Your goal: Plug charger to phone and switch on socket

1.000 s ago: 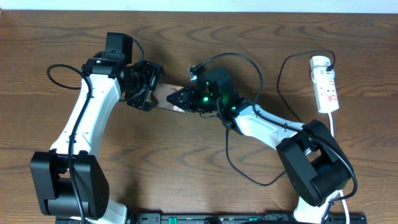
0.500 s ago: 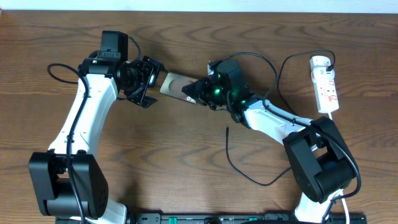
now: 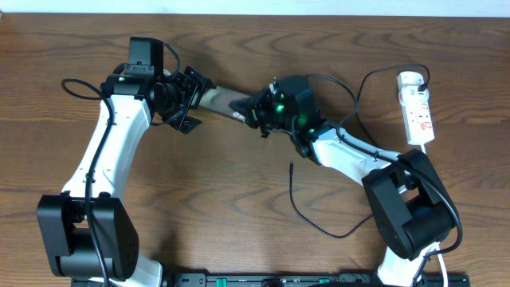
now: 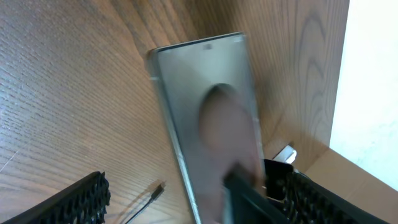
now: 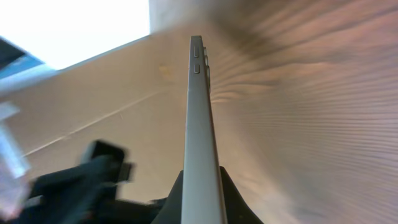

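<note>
Overhead, the right gripper (image 3: 253, 112) is clamped on the phone (image 3: 221, 101), its free end between the spread-apart left gripper (image 3: 191, 102), likely for a handover.

- The phone (image 3: 221, 101), pinched in the right gripper (image 3: 249, 110), fills the gap between both grippers; its free end reaches the left gripper (image 3: 195, 104), whose fingers are spread wide.
- The black cable (image 3: 296, 209) loops over the table (image 3: 207, 199) at right-centre, its plug tip (image 3: 291, 166) lying loose.
- The power strip (image 3: 417, 108) occupies the far right edge.
- Bare wood lies open between the arms, left of the cable.
</note>
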You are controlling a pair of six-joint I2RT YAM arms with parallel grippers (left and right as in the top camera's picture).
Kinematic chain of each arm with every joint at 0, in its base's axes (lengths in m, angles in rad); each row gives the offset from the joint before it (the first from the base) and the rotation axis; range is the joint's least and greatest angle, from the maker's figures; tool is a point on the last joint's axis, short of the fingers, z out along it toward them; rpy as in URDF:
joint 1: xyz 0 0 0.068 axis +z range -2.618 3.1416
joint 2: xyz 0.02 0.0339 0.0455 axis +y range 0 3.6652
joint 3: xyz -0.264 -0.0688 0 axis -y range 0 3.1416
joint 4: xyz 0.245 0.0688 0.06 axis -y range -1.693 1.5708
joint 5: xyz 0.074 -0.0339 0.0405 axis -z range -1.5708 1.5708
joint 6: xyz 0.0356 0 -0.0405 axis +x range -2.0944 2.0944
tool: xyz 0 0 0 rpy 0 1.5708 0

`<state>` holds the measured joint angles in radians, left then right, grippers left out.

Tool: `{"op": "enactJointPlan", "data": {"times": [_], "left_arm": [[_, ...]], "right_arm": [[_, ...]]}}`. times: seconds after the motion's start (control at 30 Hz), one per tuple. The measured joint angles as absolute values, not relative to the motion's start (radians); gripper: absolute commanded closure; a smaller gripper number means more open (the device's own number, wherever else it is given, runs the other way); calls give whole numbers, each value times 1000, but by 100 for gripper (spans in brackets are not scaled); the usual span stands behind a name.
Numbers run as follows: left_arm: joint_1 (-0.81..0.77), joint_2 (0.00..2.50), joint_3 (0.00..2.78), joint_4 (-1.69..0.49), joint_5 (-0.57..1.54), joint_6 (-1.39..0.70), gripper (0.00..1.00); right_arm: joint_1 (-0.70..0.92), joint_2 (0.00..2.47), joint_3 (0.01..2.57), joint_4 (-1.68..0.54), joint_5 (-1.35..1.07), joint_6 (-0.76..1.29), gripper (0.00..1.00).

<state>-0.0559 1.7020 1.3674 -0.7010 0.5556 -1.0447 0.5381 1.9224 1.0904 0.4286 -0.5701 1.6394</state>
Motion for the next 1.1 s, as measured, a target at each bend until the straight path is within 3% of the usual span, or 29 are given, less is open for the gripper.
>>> {"op": "enactJointPlan", "data": {"times": [1.1], "left_arm": [[-55,1700,1367,-508,557,-1041,13]], "right_arm": [[588,1924,1090,786,-602,1875,99]]}}
